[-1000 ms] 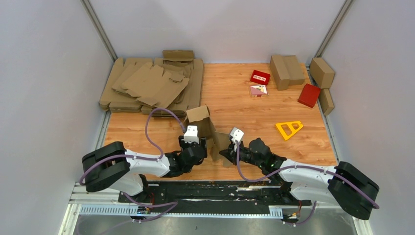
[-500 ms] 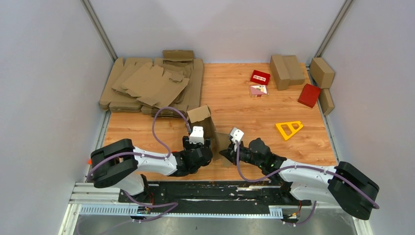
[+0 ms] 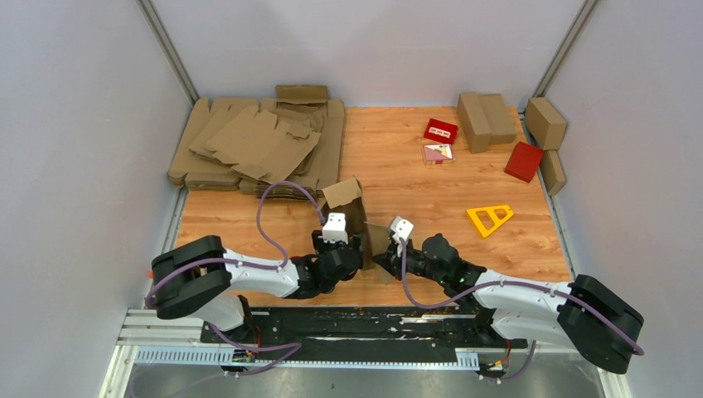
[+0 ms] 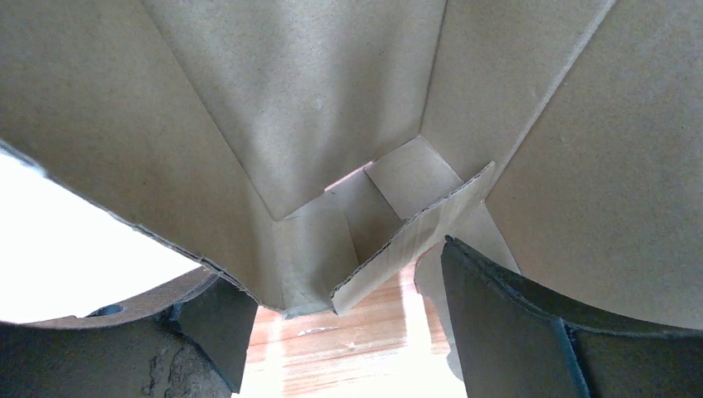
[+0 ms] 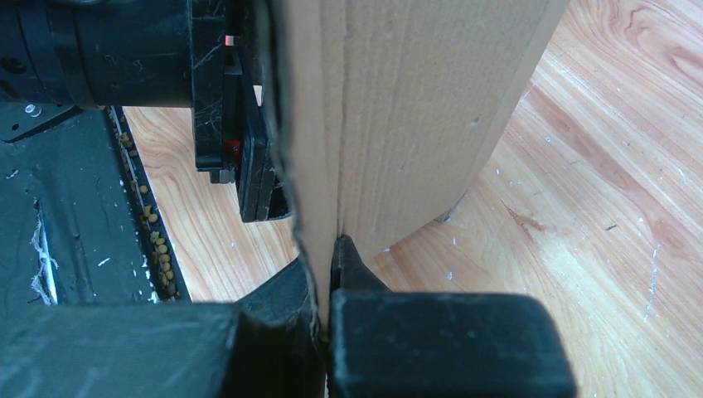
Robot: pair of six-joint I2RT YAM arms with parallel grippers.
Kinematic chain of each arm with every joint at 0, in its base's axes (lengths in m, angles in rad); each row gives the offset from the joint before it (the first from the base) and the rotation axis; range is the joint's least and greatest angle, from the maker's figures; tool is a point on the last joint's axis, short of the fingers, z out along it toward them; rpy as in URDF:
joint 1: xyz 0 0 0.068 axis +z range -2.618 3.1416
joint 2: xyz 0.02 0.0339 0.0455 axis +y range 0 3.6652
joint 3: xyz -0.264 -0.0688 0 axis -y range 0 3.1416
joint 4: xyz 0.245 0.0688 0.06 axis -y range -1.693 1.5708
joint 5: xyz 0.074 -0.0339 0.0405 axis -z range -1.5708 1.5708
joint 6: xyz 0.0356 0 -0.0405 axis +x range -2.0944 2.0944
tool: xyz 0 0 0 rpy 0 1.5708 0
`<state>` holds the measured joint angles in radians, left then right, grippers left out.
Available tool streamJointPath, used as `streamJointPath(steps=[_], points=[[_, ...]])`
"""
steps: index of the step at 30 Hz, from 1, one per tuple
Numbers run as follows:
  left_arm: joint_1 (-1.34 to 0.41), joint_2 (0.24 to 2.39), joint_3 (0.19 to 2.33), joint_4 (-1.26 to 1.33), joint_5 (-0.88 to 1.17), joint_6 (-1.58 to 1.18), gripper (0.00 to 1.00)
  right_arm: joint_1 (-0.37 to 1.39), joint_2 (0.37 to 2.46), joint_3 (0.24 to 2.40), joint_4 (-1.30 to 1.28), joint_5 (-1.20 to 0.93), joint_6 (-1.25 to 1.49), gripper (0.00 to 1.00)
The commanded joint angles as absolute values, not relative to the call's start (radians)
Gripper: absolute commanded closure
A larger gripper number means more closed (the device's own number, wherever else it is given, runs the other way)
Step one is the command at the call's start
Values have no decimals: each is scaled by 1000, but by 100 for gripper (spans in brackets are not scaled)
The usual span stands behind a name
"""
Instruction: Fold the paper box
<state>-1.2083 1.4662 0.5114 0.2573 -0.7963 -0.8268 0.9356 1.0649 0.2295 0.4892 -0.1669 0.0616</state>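
From above, one paper box [image 3: 352, 207] stands partly formed on the wooden worktop [image 3: 414, 199], near its front edge, between the two arms, with one flap raised at its far end. The left hand [image 3: 352, 242] is at the box's near left side and the right hand [image 3: 383, 259] at its near right corner. Beyond the box to its left lies one heap of flat cardboard sheets [image 3: 257, 145]. Beyond it to the right sit three brown cartons [image 3: 485, 120], the largest possibly two side by side. There too are two red boxes [image 3: 523, 161] and one small box with a pale printed face [image 3: 438, 153]. One yellow triangular frame [image 3: 489, 218] lies right of the box. Pale grey walls close three sides.

The left wrist view looks into the paper box [image 4: 332, 108], its inner flaps meeting deep inside. The left hand [image 4: 344, 290] is released, its fingers [image 4: 497, 323] spread wide, nothing pinched between them. The worktop [image 4: 365, 348] shows below.

In the right wrist view, the right hand [image 5: 327, 282] is clenched on a cardboard edge of the paper box [image 5: 414, 108], which rises upright from the worktop [image 5: 580, 207].
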Motion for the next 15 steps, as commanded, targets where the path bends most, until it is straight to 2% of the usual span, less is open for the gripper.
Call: streamJointPath(steps=[1,5,15], points=[[-1213,1433,510,331,-773,-888,17,947,1045,239,493,-217,78,100],[-1207,1407,490,333,-786,-888,23,946,1027,236,475,-201,80,100],[-1199,1329,487,198,-777,-883,21,945,993,235,428,-131,83,100]])
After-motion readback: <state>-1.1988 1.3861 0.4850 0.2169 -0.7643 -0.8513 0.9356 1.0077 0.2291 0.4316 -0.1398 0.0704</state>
